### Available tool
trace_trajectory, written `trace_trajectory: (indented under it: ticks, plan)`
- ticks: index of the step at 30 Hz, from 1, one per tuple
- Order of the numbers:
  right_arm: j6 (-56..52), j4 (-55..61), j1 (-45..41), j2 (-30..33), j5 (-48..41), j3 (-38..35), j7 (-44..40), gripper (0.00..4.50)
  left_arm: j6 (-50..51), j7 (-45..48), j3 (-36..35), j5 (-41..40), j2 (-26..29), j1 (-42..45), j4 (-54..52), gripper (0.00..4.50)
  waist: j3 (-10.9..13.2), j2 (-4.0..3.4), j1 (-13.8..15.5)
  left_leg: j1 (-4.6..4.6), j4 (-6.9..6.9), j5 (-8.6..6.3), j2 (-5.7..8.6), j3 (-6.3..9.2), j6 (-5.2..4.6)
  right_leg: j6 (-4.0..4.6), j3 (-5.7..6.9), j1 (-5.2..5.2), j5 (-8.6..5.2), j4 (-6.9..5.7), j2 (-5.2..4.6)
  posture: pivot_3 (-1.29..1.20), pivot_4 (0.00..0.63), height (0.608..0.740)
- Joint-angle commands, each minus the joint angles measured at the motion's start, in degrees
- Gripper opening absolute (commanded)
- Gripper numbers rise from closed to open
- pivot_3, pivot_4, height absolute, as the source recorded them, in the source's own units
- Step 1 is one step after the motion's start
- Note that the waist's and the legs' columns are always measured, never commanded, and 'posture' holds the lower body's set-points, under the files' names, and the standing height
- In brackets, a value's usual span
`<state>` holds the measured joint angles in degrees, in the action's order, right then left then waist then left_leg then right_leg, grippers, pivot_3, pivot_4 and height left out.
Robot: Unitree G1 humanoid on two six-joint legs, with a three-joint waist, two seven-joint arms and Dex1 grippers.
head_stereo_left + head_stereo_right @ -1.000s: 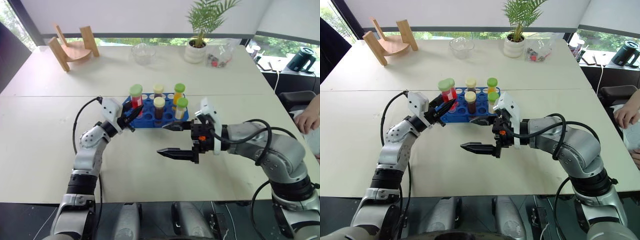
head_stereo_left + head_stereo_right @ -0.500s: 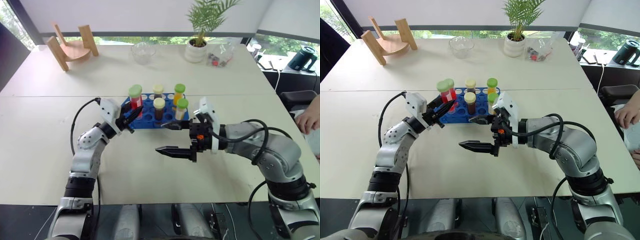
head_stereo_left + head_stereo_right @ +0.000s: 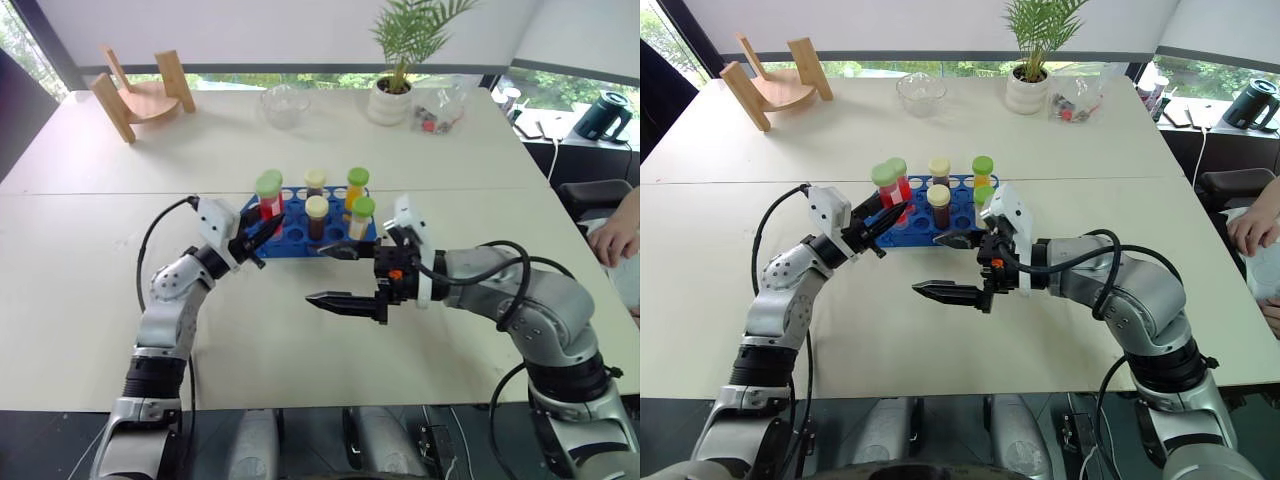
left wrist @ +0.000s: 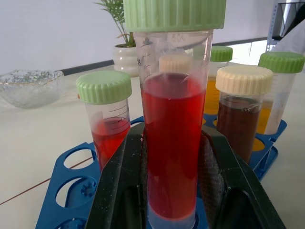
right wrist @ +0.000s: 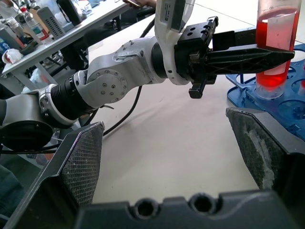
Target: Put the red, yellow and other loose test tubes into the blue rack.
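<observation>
Partly, left claw (image 4: pixel 171 191) fingers hide red tube's (image 4: pixel 172 138) sides.

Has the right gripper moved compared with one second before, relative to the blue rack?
Yes, slightly. The open right gripper has drifted to the robot's left along the front of the blue rack.

Upright red tube (image 4: pixel 172 143) at blue rack's (image 3: pixel 300 240) left end.

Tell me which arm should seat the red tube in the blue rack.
Left. The left gripper is already shut on the red tube, upright at the blue rack's left end. The right gripper is open and empty, in front of the rack.
</observation>
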<state>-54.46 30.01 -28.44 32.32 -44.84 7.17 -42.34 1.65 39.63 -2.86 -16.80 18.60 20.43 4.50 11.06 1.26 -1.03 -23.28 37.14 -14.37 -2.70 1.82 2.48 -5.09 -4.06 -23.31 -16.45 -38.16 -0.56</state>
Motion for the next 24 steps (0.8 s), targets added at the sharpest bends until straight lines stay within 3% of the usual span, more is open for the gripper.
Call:
trace_trajectory:
  ticks: [1, 13, 20, 24]
  plan:
    - [1.4, 0.3, -0.1, -1.0, 0.2, 0.1, 0.2, 4.5, 0.7, -0.4, 1.1, 1.5, 0.5, -1.0, 0.8, 0.85, 0.0, 0.0, 0.0, 0.0, 0.0, 0.0, 0.0, 0.0, 0.0, 0.0, 0.0, 0.0, 0.0, 0.0, 0.0, 0.0, 0.15, 0.74]
    - [2.0, 0.2, 0.8, -2.3, 1.4, 0.3, 0.7, 4.5, 0.9, -0.3, 1.1, 1.5, 0.9, 0.6, 2.5, 0.85, 0.0, 0.0, 0.1, -0.05, -0.02, 0.0, 0.0, 0.0, 0.0, 0.0, 0.0, -0.06, 0.0, 0.01, -0.01, 0.0, 0.15, 0.74]
    - [2.6, 0.2, 1.3, -2.5, 1.6, 0.6, 0.3, 4.5, 6.0, -0.6, -1.0, -1.2, 3.3, -1.2, -2.7, 4.37, 0.0, 0.0, 0.0, -0.07, -0.04, 0.0, 0.0, 0.01, 0.0, 0.0, 0.01, -0.08, 0.0, 0.02, 0.0, 0.0, 0.15, 0.74]
    - [2.8, 0.3, 2.0, -2.0, 1.5, 0.4, -0.1, 4.5, 14.6, 1.0, -2.8, -3.9, 9.5, -5.2, -12.4, 4.37, 0.0, -0.02, -0.2, -0.08, -0.09, 0.0, -0.02, 0.0, 0.0, 0.0, 0.0, -0.13, 0.0, 0.02, 0.0, 0.0, 0.15, 0.74]
